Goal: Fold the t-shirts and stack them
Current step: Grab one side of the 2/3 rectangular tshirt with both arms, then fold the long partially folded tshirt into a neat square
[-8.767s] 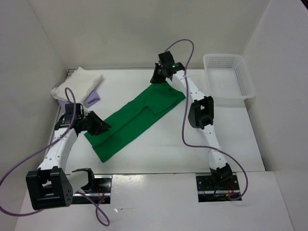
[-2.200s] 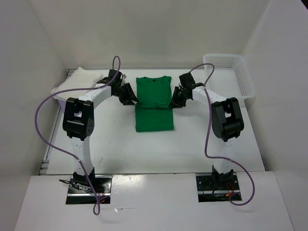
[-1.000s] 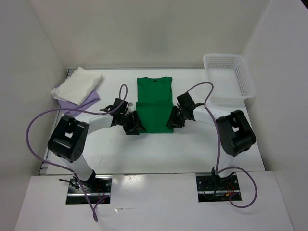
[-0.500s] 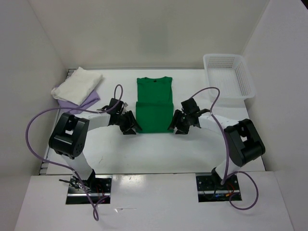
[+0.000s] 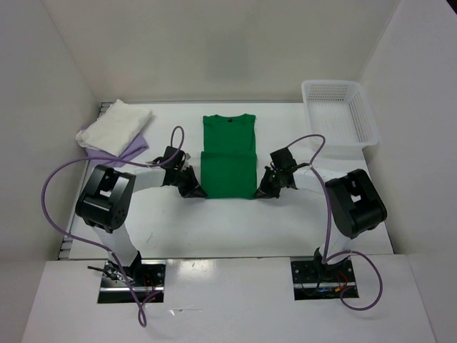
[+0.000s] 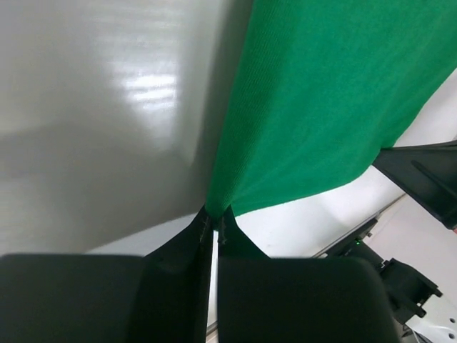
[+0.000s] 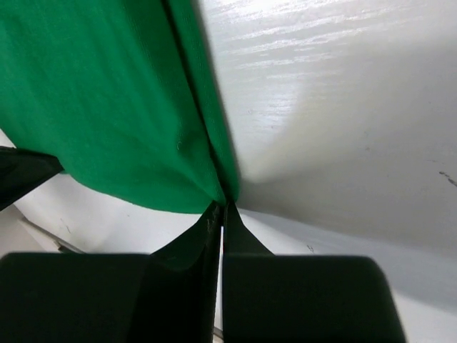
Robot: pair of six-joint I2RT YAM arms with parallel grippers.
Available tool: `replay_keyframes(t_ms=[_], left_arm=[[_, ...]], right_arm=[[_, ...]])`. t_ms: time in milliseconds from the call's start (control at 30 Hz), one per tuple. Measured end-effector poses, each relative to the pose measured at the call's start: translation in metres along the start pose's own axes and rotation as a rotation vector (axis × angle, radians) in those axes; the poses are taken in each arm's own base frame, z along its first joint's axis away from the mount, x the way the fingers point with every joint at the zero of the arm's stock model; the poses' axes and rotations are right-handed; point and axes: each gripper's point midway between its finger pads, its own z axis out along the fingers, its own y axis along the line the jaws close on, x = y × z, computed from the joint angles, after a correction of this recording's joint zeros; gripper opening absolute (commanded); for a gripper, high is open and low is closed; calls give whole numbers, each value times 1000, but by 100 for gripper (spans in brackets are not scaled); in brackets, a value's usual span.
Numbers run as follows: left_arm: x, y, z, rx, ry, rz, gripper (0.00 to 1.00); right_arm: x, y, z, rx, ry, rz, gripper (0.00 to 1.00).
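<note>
Green t-shirt (image 5: pixel 228 153) is one of three shirts on the tabletop (image 5: pixel 228 225). It lies flat as a narrow folded strip directly between the two pincers, its collar at the end farthest from them.

The left pincer (image 5: pixel 194 190) is closed on the near left corner of the strip. In its wrist view, the left pincer (image 6: pixel 214 218) has its two fingers (image 6: pixel 182 250) pressed together, with the corner of the green t-shirt (image 6: pixel 321 107) pinched at their tips.

The right pincer (image 5: pixel 263 191) is closed in the same way on the near right corner. In its wrist view, the right pincer (image 7: pixel 222 209) has both fingers (image 7: pixel 246 239) shut tight on the edge of the green t-shirt (image 7: pixel 93 93).

One cream t-shirt (image 5: pixel 118 123) sits folded well beyond and to the left of the left pincer. It lies on top of one lavender t-shirt (image 5: pixel 136 148), whose edge shows along its near side.

One white mesh basket (image 5: pixel 339 118) stands beyond and to the right of the right pincer, well apart from all three shirts.
</note>
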Motion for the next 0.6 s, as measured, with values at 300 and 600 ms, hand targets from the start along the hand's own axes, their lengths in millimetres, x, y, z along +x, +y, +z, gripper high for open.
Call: replay_keyframes(t_ms=[300, 600], left_arm=[[47, 12, -48, -29, 34, 67, 0], [97, -31, -147, 81, 33, 116, 0]], right_arm=[[54, 28, -52, -114, -6, -61, 0], [87, 61, -126, -252, 11, -50, 0]])
